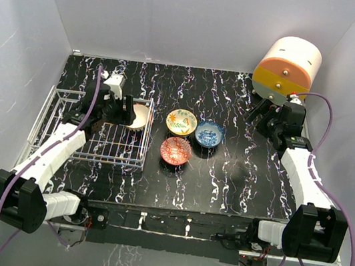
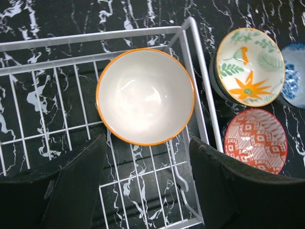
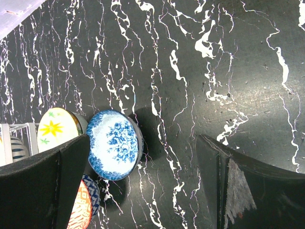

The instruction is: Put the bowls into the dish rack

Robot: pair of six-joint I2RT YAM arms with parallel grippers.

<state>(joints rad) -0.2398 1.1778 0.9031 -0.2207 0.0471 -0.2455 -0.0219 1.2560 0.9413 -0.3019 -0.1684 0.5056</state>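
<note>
1. Four bowls in sight: one inside the dish rack (image 1: pixel 118 145), three outside it on the black marbled counter (image 1: pixel 225 174).
2. White bowl with an orange rim (image 2: pixel 145 95): inside the dish rack, in the far right corner, close against the right wall. Hollow side turned toward the left wrist camera. Whether flat on the wires or leaning, cannot tell.
3. Left jaws: over the far part of the dish rack, next to that white bowl, partly open. Both dark fingers (image 2: pixel 78 181) apart from the rim, nothing pinched between.
4. Yellow-floral bowl (image 1: pixel 181 121): on the counter, right of the dish rack, level with its far right corner, with a gap between.
5. Red bowl (image 1: pixel 176 151): on the counter, right of the dish rack, level with its near half, near the right wall but not touching.
6. Blue bowl (image 1: pixel 210 134): farther right of the dish rack than the other two, just beside the yellow-floral one.
7. Right jaws: well apart from the dish rack, far to its right, beyond the blue bowl. Spread wide over the counter, holding nothing.
8. Cream-and-orange drawer unit (image 1: pixel 287 69): at the far right of the counter, the farthest thing from the dish rack.
</note>
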